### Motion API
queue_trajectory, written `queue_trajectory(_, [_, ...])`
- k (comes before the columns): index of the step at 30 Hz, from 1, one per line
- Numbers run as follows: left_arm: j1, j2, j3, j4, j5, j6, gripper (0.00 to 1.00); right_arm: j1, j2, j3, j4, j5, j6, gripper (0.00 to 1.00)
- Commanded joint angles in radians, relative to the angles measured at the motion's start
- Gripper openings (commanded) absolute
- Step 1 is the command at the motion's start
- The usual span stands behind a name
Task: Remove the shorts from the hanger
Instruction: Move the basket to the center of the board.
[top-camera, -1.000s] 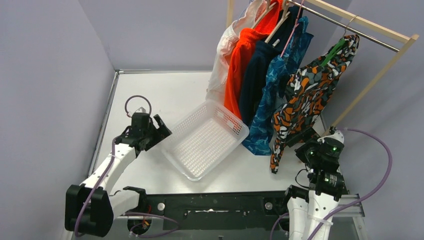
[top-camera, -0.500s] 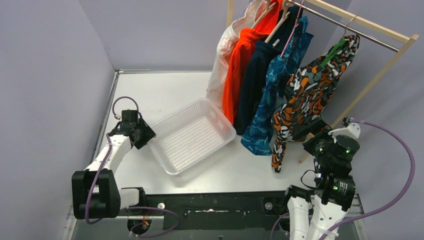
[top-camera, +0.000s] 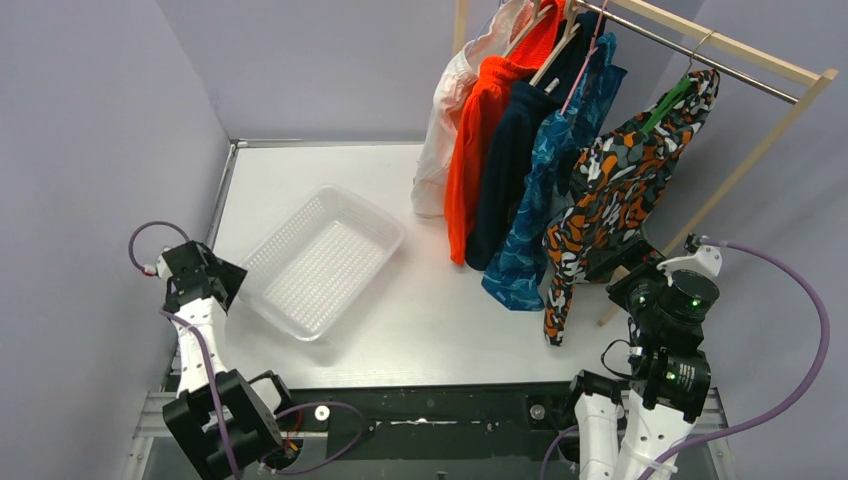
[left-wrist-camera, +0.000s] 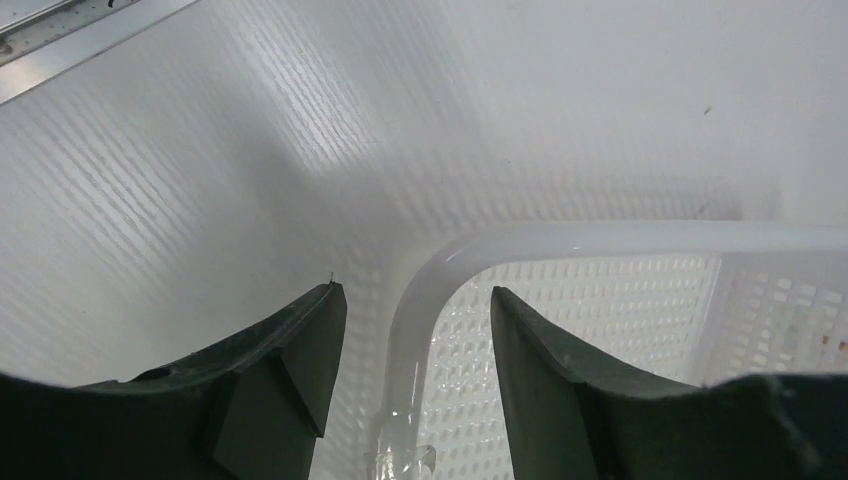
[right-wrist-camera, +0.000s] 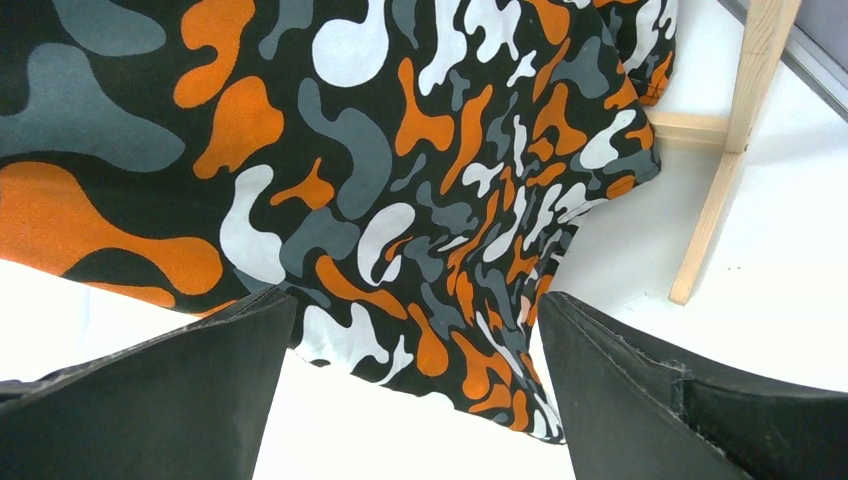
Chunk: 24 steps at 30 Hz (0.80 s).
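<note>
A white perforated plastic basket (top-camera: 318, 262) sat open side up on the left half of the white bench (top-camera: 330, 180), turned at an angle to the bench's edges. One rounded corner of its rim (left-wrist-camera: 600, 238) lay near the aluminium strip (left-wrist-camera: 80, 40) edging the bench. At the far right stood a pale wooden clothes rack (top-camera: 745, 160) carrying a thin metal rail (top-camera: 722, 63), one slanted leg (right-wrist-camera: 720, 190) planted on the bench. Plain lavender walls (top-camera: 100, 150) enclosed the scene.
</note>
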Motion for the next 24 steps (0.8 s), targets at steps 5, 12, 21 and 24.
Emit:
queue_trajectory(5, [0.026, -0.069, 0.122, -0.055, 0.15, 0.138, 0.66, 0.013, 0.007, 0.047, 0.034, 0.058, -0.04, 0.98])
queue_trajectory(12, [-0.308, -0.134, 0.223, -0.002, 0.259, 0.137, 0.72, 0.018, 0.002, 0.044, 0.046, 0.079, -0.044, 0.98])
queue_trajectory(21, [-0.877, 0.025, 0.312, -0.083, -0.228, 0.1, 0.89, 0.026, 0.009, 0.052, 0.02, 0.13, -0.044, 0.98])
queue_trajectory(24, [-0.871, -0.018, 0.269, -0.039, -0.209, 0.085, 0.89, 0.03, 0.007, 0.059, 0.013, 0.145, -0.051, 0.98])
